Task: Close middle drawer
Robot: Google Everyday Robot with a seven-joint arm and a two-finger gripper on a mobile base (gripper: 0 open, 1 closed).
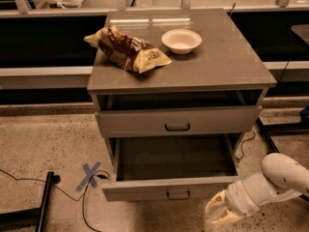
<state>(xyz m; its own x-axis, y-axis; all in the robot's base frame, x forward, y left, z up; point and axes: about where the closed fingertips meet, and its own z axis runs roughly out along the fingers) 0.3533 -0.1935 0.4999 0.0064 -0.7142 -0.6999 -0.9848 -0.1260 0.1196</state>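
The middle drawer [159, 188] of the grey-brown cabinet is pulled far out, its wide box empty, with a low flat front and a small dark loop handle [178, 195]. The taller top drawer front [145, 122] sits above it, slightly out. The lowest drawer is hidden under the open one. My gripper [219, 212], with pale yellow fingers on a white arm, is low at the right, in front of and just below the right end of the middle drawer's front. Its fingers are partly closed and hold nothing.
On the cabinet top [231, 62] lie a brown and yellow snack bag [128, 50] and a white bowl [181, 40]. A blue tape cross [90, 175] and a black cable [29, 183] lie on the speckled floor at the left. A dark counter runs behind.
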